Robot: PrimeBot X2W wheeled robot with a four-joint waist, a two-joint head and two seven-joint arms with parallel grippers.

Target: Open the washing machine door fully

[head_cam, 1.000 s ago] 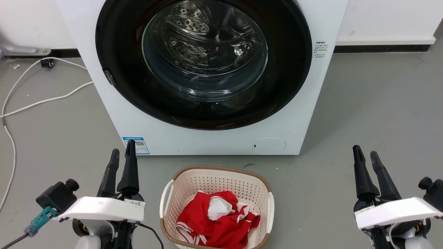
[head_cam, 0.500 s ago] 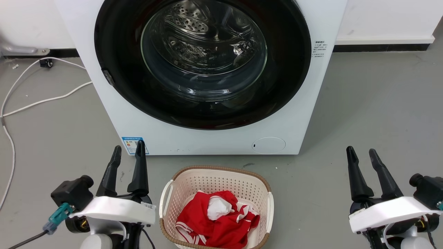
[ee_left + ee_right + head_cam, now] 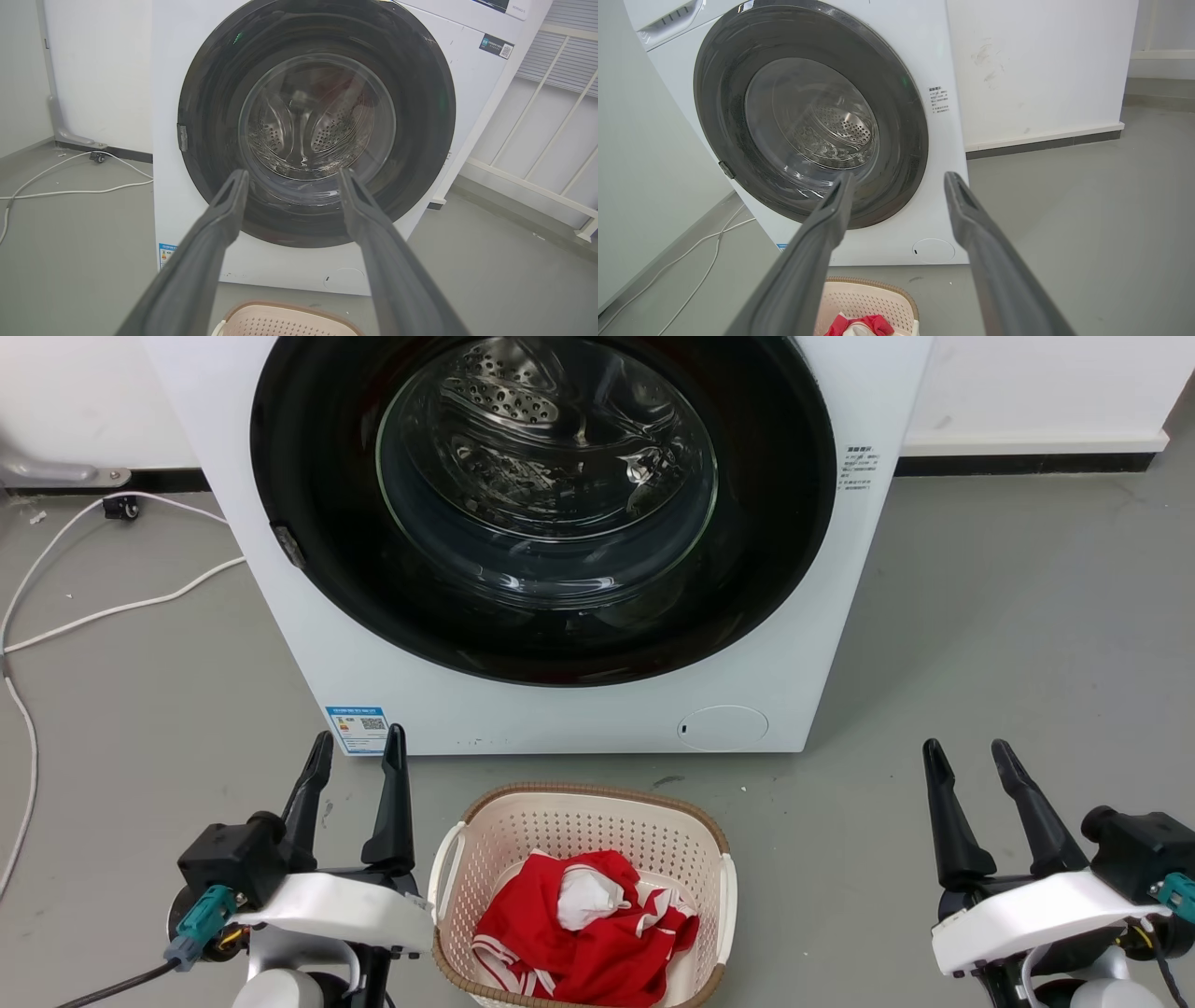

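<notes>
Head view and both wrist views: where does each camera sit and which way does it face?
Head view: high, looking down at the closed washing machine door; left end effector and right end effector at the bottom corners.
Left wrist view: low, facing the door nearly head-on; own fingers.
Right wrist view: low, facing it obliquely from the right; own fingers.
Shared: door and laundry basket.

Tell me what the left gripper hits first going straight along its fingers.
Likely the washing machine door, around its lower middle; the left gripper points there and its line looks free until then, though depth is unclear.
</notes>
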